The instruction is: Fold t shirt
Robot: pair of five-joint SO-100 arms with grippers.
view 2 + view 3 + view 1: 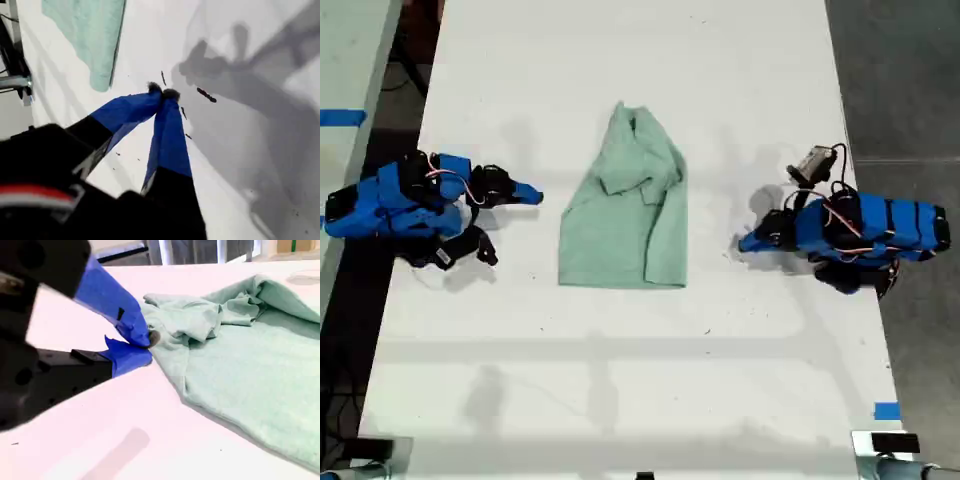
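T shirt point(625, 210) partly folded mid-table point(620, 400).
Both tools closed, empty: first tool point(162, 93), second tool point(145, 347); final folds remain.

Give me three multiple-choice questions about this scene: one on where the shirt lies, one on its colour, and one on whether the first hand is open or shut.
1. Where does the pale mint-green cloth t shirt lie on the white table?
A. Between the two blue arms
B. Under one arm
C. Hanging off the table edge

2. What colour is it?
A. Yellow
B. Mint green
C. Red

3. What state is my first hand in?
A. Wide open
B. Shut on the shirt
C. Shut and empty

Answers:
1. A: the exterior view shows one arm on each side of the shirt.
2. B: it looks green in every view.
3. C: the tips meet over bare table, apart from the cloth.
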